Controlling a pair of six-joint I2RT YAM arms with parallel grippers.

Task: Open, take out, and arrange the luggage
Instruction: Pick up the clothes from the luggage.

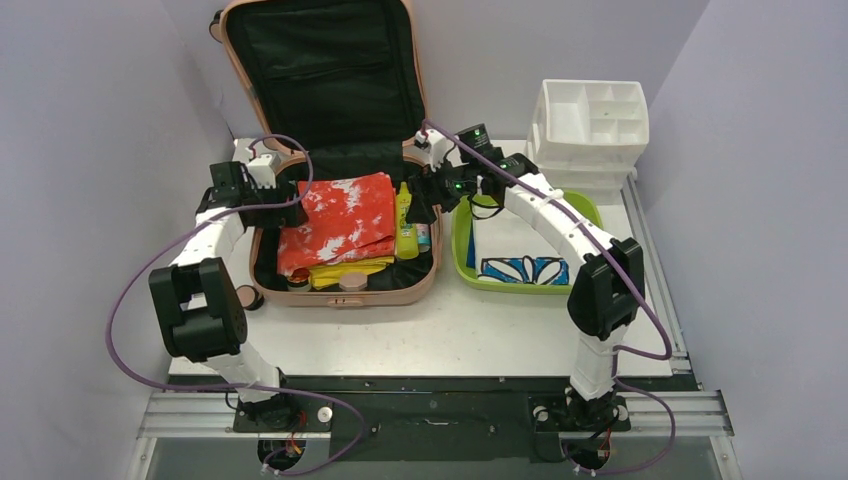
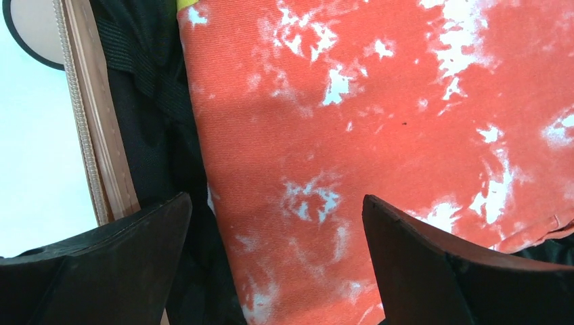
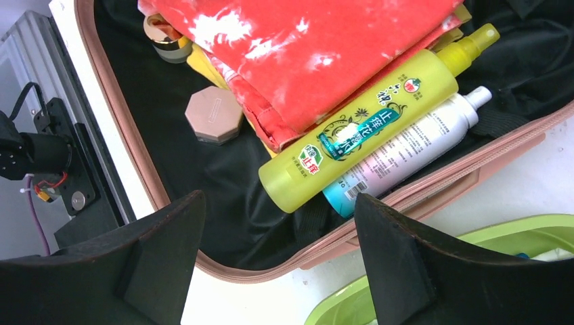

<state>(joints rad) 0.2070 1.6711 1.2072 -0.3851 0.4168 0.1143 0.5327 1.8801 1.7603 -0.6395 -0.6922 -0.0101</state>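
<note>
Rigid pink luggage [image 1: 320, 60] lies open on counter [image 1: 450, 330], soft orange tie-dye cloth [image 1: 335, 220] inside hiding most contents; left pincer [image 2: 276, 203] at its left rim, right pincer [image 3: 279, 203] at its right rim, both wide, empty.

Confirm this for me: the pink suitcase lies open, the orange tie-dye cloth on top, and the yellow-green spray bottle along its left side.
Wrong side. The yellow-green spray bottle lies along the right side of the luggage, as the top external view shows. The luggage does lie open, with the orange cloth on top.
</note>
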